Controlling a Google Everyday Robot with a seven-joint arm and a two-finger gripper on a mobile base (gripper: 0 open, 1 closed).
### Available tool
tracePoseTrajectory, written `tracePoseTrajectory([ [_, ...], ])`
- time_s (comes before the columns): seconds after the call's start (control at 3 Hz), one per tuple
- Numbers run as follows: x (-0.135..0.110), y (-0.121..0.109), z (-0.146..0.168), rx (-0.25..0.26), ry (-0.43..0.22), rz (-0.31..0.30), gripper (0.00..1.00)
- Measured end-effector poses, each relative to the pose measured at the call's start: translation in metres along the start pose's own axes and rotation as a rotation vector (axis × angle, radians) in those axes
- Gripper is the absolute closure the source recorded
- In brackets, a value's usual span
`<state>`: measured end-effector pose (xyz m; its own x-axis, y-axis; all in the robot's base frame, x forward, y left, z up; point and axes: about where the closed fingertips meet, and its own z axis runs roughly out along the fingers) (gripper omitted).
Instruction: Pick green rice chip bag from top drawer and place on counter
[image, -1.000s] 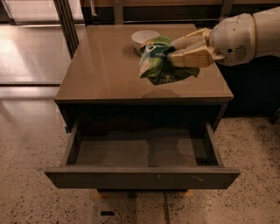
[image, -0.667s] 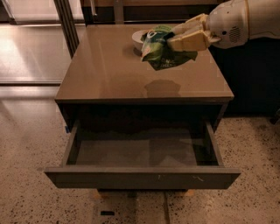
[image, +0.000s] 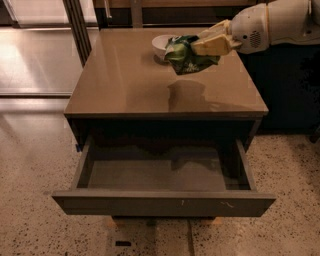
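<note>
The green rice chip bag (image: 186, 56) is crumpled, light green with a dark label. It hangs in the air above the counter (image: 135, 75), over its far right part. My gripper (image: 202, 46) comes in from the right on a white arm, and its yellowish fingers (image: 216, 45) are shut on the bag's right side. The bag's dark reflection lies on the counter below it. The top drawer (image: 165, 200) is pulled fully out toward the camera, and its grey inside holds nothing that I can see.
A white bowl (image: 161, 45) stands on the counter's far edge, just left of and behind the bag. A dark metal post (image: 77, 25) rises at the back left. A dark blue cabinet (image: 285, 90) stands to the right. Speckled floor surrounds the drawer.
The gripper has carried the bag back, away from the camera, toward the white bowl. The drawer stays open.
</note>
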<state>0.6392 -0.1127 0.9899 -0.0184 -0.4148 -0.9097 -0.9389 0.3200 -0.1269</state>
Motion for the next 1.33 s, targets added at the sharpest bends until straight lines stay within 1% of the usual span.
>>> tracePoseTrajectory([
  [0.33,0.025,-0.01,0.022,-0.029,0.031,0.035,0.82],
  [0.67,0.029,-0.009,0.024,-0.027,0.03,0.041,0.49],
  [1.0,0.05,-0.005,0.026,0.0,0.021,0.068,0.26],
  [1.33,0.061,-0.002,0.028,0.015,0.016,0.082,0.04],
])
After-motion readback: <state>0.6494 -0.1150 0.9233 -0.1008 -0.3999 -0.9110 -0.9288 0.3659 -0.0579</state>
